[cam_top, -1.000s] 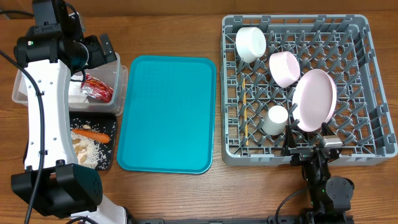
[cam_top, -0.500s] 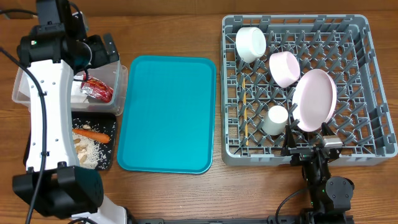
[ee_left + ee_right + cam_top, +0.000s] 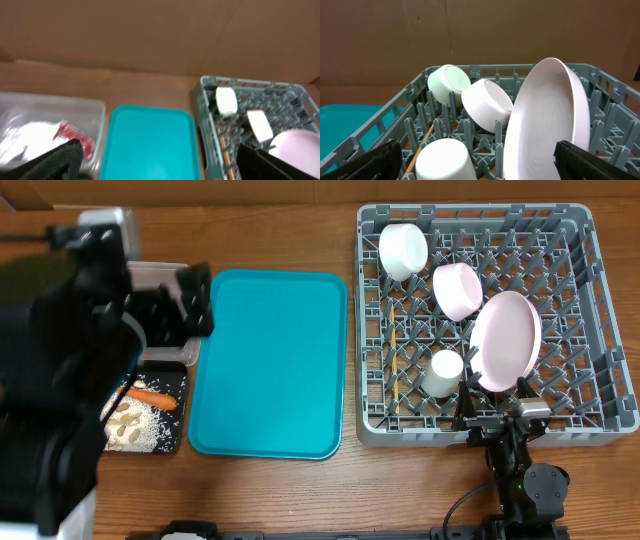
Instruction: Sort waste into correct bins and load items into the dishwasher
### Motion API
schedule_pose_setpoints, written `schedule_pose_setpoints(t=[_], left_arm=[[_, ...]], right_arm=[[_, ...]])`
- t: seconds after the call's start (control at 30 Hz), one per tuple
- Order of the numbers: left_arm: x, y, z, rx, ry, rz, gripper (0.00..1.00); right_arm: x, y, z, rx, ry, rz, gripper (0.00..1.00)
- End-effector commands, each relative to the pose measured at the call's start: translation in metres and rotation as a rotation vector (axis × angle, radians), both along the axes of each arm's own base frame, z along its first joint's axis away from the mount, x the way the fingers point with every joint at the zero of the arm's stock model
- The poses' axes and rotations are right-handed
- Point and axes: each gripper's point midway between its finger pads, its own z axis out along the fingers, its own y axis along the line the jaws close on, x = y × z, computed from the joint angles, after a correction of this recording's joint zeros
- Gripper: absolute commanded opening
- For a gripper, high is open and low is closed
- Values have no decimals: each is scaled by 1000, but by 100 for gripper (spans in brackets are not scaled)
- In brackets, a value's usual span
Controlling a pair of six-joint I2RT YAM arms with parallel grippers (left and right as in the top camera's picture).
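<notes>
- Left gripper (image 3: 159, 148) hangs high above the table, fingers spread wide with nothing between them.
- Just below and to its left sits the clear tub (image 3: 98, 111), with the red wrapper (image 3: 75, 138) and the white napkin (image 3: 29, 141) inside.
- On the near side of the tub lies the black tray (image 3: 180, 380), holding the carrot (image 3: 150, 395), peanuts (image 3: 125, 418) and rice (image 3: 152, 432).
- Straight under the gripper's reach is the teal tray (image 3: 268, 360), with nothing on it.
- Right gripper (image 3: 477, 152) sits low at the near wall of the rack (image 3: 600, 280), also spread wide and holding nothing.
- Ahead of it in the rack stand the plate (image 3: 547, 125) on edge, the pink bowl (image 3: 487, 105), the white bowl (image 3: 447, 82) and the cup (image 3: 442, 160), with chopsticks (image 3: 397, 370) to its left.
- Step in hand, as I judge it: sorting and loading both look finished, since no waste or dish lies loose.
- Next move probably calls only for bringing the left arm down to rest, keeping clear of the tub's rim.
- Wooden table (image 3: 300, 490) is brown and matte; a plain cardboard wall (image 3: 150, 35) closes off the far side.
</notes>
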Motion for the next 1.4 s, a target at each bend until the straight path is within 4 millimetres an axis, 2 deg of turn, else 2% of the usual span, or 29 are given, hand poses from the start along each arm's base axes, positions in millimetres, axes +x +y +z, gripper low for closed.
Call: schedule_pose_setpoints(t=[0.0,0.1,0.2,0.33,0.5,0.7,0.93,1.13,1.37], left_arm=[[-35,11,-1,36,16,34,100],[-61,13,-11,41,59,34,100],[-76,14,-25,46,99,33,100],[-88,18,-51,60,158,44,100],[-93,21,-96,75,226,54,100],[-78,19,-151,31,194,78,100],[-46,16,-206,-3,-5,83,100],[-31,14,-256,-53,-174,89,100],[-31,13,-280,-96,-284,86,100]], right_arm=[[0,-1,-1,-4,-6,-3,100],[0,-1,-1,-4,-6,-3,100],[0,-1,-1,-4,-6,-3,100],[0,-1,-1,-4,-6,-3,100],[0,-1,-1,-4,-6,-3,100],[0,-1,-1,-4,-6,-3,100],[0,-1,-1,-4,-6,-3,100],[0,-1,-1,-4,-6,-3,100],[0,-1,-1,-4,-6,-3,100]])
